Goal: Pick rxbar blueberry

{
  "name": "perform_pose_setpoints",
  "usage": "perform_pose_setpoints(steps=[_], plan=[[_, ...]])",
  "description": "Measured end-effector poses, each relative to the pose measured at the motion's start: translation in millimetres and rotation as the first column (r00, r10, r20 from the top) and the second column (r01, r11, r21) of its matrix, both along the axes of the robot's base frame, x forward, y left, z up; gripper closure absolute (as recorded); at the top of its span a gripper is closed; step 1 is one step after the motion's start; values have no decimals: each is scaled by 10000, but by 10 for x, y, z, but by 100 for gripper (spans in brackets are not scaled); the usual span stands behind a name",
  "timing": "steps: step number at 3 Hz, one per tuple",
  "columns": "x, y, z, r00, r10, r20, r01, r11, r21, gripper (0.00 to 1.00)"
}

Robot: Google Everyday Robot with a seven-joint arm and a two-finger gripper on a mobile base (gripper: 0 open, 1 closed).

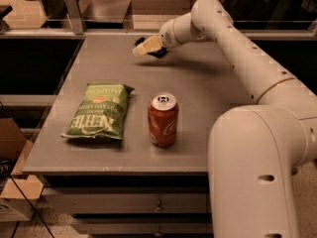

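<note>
The rxbar blueberry is a small dark flat wrapper lying at the far middle of the grey table. My gripper is right down on top of it and covers its middle. Only the bar's dark ends show, one at the gripper's upper left and one at its lower right. The bar appears to lie flat on the table. The white arm reaches in from the right across the far side of the table.
A green chip bag lies flat at the front left. A red soda can stands upright at the front middle. A metal rail and dark shelving run behind the table's far edge. Cardboard boxes sit on the floor at left.
</note>
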State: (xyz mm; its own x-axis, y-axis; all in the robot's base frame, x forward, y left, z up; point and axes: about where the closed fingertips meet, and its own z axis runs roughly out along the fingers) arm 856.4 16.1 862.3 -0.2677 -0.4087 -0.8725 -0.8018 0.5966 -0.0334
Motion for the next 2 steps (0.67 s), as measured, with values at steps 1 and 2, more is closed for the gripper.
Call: perform_pose_setpoints(steps=[1, 2], plan=[[-2, 16, -167, 9992, -99, -398, 92, 9998, -178, 0], [-19, 14, -272, 9981, -112, -606, 93, 9994, -319, 18]])
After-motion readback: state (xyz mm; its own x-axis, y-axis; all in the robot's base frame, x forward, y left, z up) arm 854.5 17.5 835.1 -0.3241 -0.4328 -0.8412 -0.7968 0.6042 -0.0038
